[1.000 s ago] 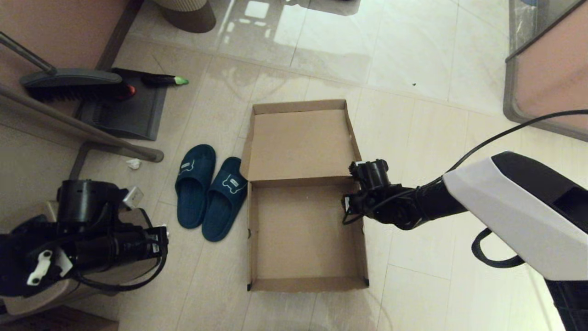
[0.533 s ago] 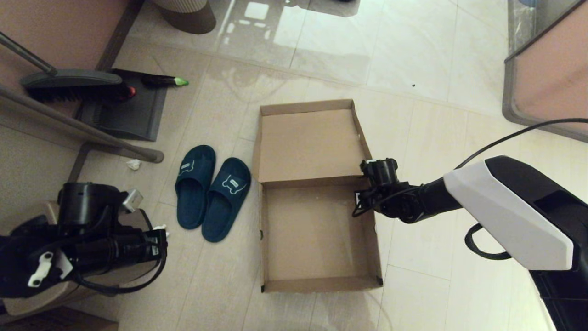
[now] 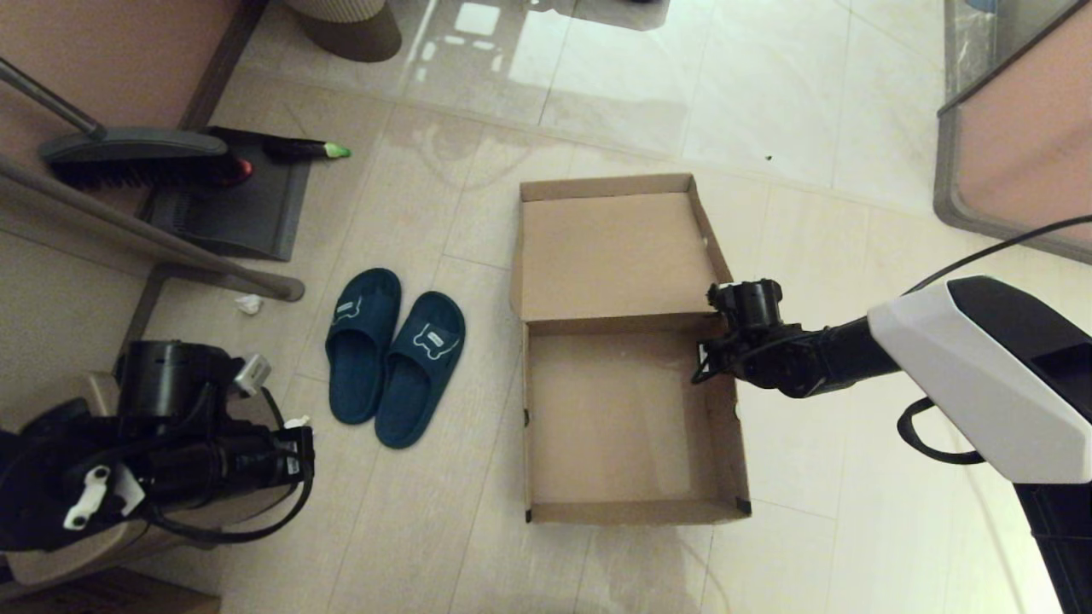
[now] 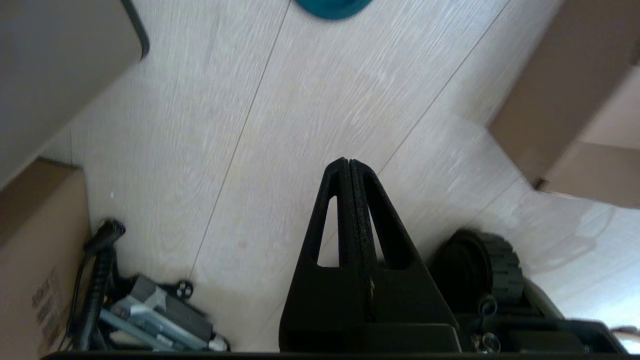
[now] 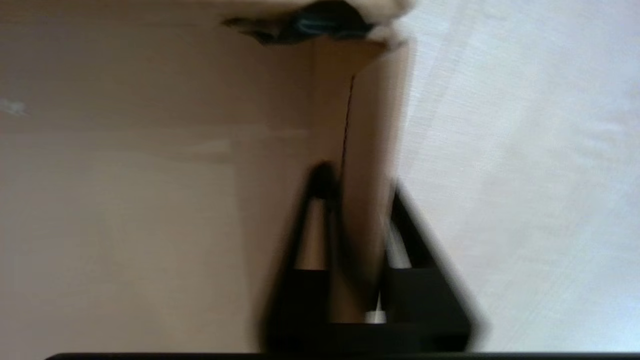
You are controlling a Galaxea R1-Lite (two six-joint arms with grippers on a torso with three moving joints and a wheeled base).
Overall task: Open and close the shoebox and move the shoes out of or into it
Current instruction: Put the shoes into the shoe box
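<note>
Here my right pincer straddles the shoebox's side wall — one finger inside, one outside.

My right arm reaches out low across the floor, wrist bent down onto the wall near the fold of the open lid; the cardboard sits pinched between the fingers. The box's empty tray lies beside and below the pincer. The shoes rest on the floor to the left of the box, side by side. My left pincer hangs parked, fingers pressed together.
</note>
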